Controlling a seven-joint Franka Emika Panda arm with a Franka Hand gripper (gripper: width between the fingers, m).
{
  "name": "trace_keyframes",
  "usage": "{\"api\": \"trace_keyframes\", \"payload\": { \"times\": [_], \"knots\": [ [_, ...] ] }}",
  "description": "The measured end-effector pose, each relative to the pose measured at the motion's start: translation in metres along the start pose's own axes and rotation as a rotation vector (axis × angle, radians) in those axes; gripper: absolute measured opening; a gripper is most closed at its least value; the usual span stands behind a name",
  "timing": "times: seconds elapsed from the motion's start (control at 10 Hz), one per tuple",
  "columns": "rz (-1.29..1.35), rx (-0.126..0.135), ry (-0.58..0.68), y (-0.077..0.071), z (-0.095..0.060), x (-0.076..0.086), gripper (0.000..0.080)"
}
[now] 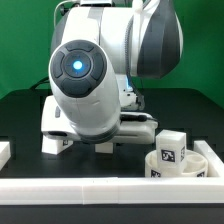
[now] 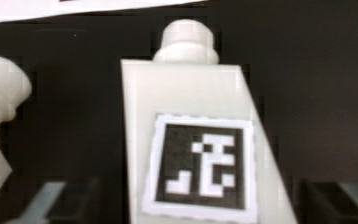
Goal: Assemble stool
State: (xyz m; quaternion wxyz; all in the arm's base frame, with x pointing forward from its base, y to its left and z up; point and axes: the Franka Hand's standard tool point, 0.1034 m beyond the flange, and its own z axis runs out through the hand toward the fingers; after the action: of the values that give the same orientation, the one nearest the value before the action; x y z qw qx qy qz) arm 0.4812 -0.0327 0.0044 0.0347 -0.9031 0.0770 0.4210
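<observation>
**Exterior view.** Arm point(image 1: 88, 90) fills the front and hides the tool. Seat point(image 1: 190, 165) lies on the bench point(image 1: 20, 115), close beside the arm's lower end, toward the exterior view's right. One upright leg point(image 1: 172, 148) stands at the seat, tags showing.

**Wrist view.** Tool point(image 2: 194, 205): the fingers point(image 2: 69, 200) flank a second leg point(image 2: 190, 105). They stand spread.
- This leg lies centred between the fingers, its peg point(image 2: 186, 40) pointing away from the tool.
- Another white part point(image 2: 2, 95) lies beside it.

**Handling advice.** Likely seizing this leg. Grip the flat sides squarely, keep the peg in line, and clear the neighbouring part.
</observation>
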Motion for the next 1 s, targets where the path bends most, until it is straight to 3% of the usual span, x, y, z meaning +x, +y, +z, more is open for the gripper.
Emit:
{"api": "trace_keyframes", "payload": {
  "times": [0.1, 0.2, 0.5, 0.6, 0.7, 1.0],
  "knots": [
    [-0.001, -0.001, 0.0, -0.001, 0.0, 0.0, 0.0384],
    [0.0, -0.001, 0.0, -0.001, 0.0, 0.0, 0.0327],
    [-0.001, -0.001, 0.01, -0.003, -0.005, -0.001, 0.0327],
    [-0.008, -0.002, 0.012, -0.005, -0.016, -0.008, 0.0327],
    [-0.019, -0.005, 0.023, -0.015, -0.037, -0.02, 0.0327],
    [0.059, -0.014, 0.082, -0.056, -0.086, -0.05, 0.0327]
  ]
}}
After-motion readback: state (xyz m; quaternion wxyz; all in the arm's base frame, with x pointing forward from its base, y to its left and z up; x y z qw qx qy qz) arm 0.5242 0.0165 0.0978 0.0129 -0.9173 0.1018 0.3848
